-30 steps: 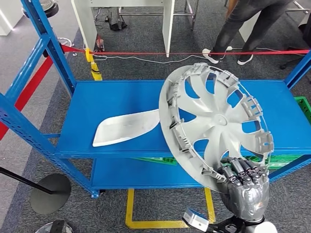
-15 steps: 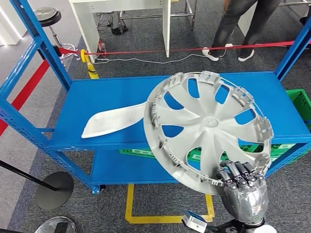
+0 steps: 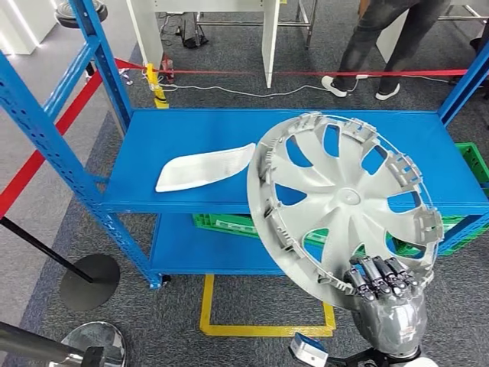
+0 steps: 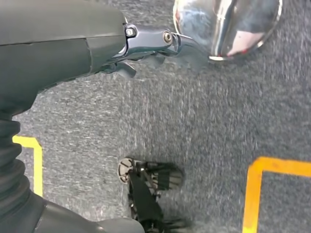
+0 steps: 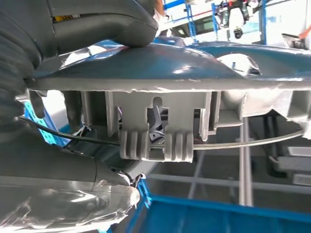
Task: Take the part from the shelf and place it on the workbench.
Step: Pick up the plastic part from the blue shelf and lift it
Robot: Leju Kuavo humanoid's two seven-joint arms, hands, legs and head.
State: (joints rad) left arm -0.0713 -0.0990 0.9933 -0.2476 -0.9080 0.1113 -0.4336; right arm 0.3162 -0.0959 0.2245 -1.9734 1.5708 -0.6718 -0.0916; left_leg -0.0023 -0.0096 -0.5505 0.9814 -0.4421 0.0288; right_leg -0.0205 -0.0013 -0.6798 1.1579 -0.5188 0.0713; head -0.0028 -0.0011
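Blue steel shelf (image 3: 190, 145) spanning the head view, two decks on blue uprights, standing on grey carpet; red barrier tape (image 3: 323, 73) stretched behind it, a white table leg (image 3: 270, 38) beyond, a person's legs and shoes (image 3: 369, 46) at the far right.

Silver wheel cover (image 3: 340, 200), the part, lifted off the shelf and held in the air in front of the shelf's right half, inner side with ribs and clips turned toward the camera, tilted, lower rim nearest the robot; seen edge-on in the right wrist view (image 5: 165, 73) with a wire ring and clip block under the rim.

White curved panel (image 3: 205, 168) lying flat on the upper deck, left of the wheel cover, not touching it so far as can be told; green crate (image 3: 231, 224) on the lower deck, partly hidden behind the cover.

Yellow floor marking (image 3: 254, 329) on the carpet below the shelf; round black stand base (image 3: 89, 280) at lower left; chromed round base (image 3: 95, 348) at the bottom edge, also in the left wrist view (image 4: 227, 26).

Right hand (image 3: 385, 294) gripping the wheel cover's lower rim, fingers (image 3: 377, 274) curled over the edge, thumb (image 5: 106, 22) pressed on the face.

Left hand (image 4: 154, 43) hanging over the carpet, holding nothing, fingers loosely extended.
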